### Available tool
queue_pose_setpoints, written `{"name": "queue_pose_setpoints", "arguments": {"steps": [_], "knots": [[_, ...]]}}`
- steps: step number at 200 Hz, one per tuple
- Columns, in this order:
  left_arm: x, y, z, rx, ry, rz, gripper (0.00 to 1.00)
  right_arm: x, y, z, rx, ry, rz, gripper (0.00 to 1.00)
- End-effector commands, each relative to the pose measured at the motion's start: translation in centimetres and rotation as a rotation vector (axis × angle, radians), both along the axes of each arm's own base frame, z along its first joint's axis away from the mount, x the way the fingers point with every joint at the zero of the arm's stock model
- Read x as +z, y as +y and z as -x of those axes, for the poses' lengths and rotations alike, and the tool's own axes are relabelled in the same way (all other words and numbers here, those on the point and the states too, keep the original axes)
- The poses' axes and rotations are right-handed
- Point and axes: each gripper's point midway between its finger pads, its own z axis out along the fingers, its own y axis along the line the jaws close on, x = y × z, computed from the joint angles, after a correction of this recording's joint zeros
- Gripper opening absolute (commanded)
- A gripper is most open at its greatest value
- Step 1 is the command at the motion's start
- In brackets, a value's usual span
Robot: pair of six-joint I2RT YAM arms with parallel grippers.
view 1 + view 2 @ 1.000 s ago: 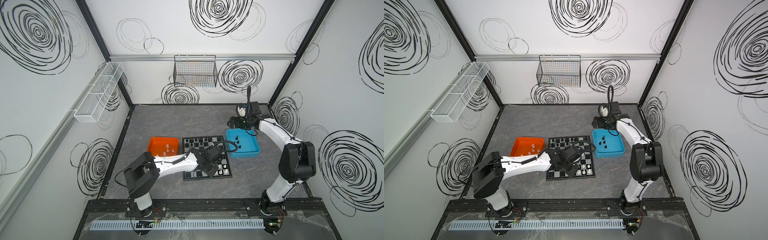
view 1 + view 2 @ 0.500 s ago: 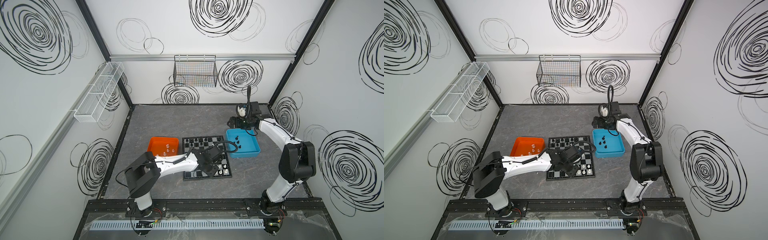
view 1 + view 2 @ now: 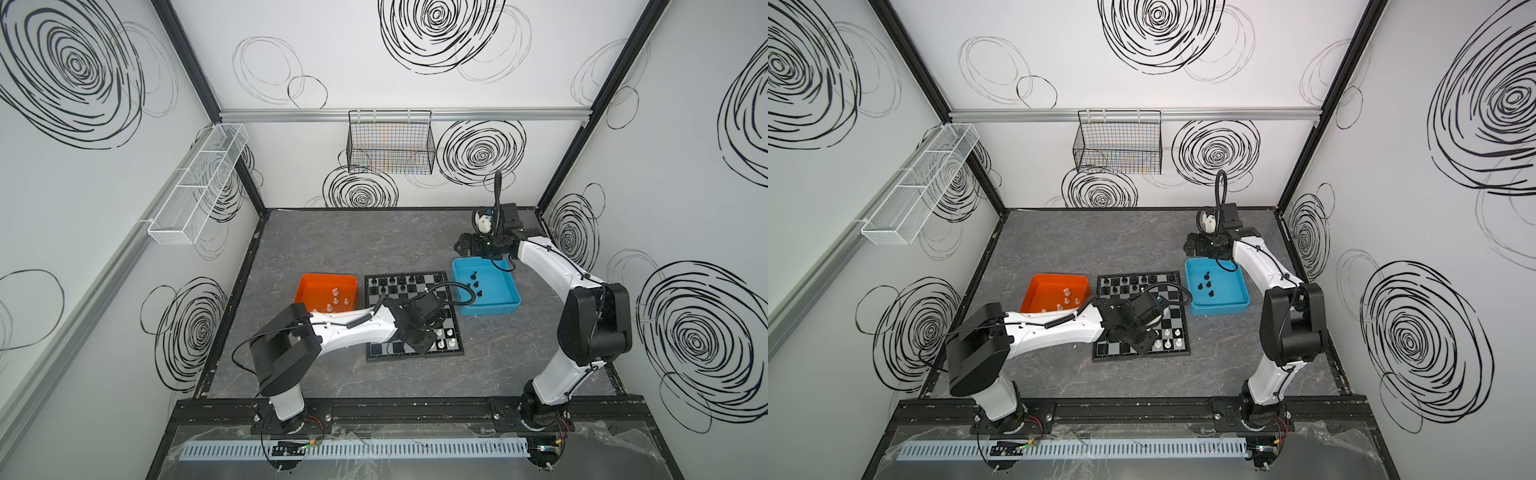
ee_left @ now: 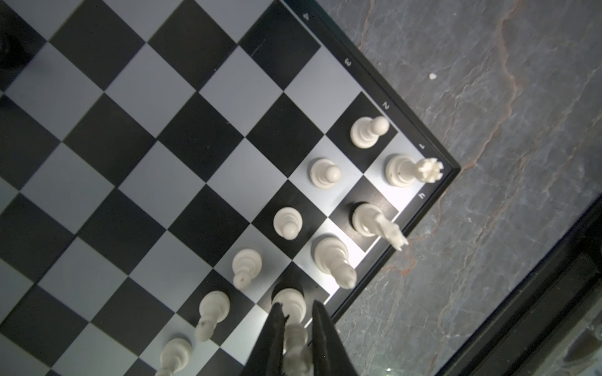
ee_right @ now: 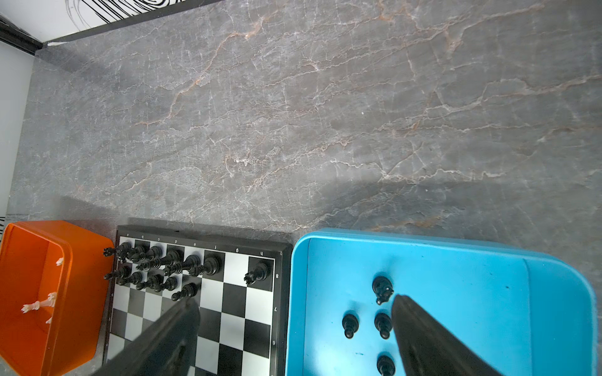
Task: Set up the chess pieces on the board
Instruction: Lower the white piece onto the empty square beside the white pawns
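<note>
A glossy board (image 3: 382, 350), chequered black and silver with a thin black rim, lies on the grey, veined stone-look table (image 5: 325, 130). It sits between a smooth orange tray (image 5: 26, 260) and a blue tray (image 5: 472, 293). The left gripper (image 4: 297, 306) is closed on the top of a tall white piece (image 4: 290, 301) standing on a black edge-row square, its head blurred. The right gripper (image 5: 294, 301) hangs wide open and empty near the blue tray's far corner. Black pieces (image 5: 169, 263) crowd the far rows, overlapping too much to name.
</note>
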Motion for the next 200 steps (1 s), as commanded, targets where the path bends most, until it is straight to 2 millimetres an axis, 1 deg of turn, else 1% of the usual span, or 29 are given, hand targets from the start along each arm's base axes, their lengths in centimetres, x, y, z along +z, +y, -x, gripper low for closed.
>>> {"name": "queue_pose_setpoints", "arguments": {"steps": [1,91,130,200], "knots": [[-0.7,-0.3,0.2,-0.007,0.008,0.000,0.20,0.4,-0.2,0.0,0.002,-0.017,-0.001,0.96],[-0.5,-0.6,0.1,-0.008,-0.003,0.022,0.19,0.5,-0.3,0.0,-0.001,-0.020,-0.003,0.96],[-0.5,-0.3,0.1,0.003,-0.002,0.020,0.23,0.6,-0.3,0.0,-0.001,-0.021,-0.002,0.96],[0.4,0.4,0.0,0.024,-0.002,-0.003,0.28,0.7,-0.4,0.0,-0.002,-0.023,-0.004,0.96]]}}
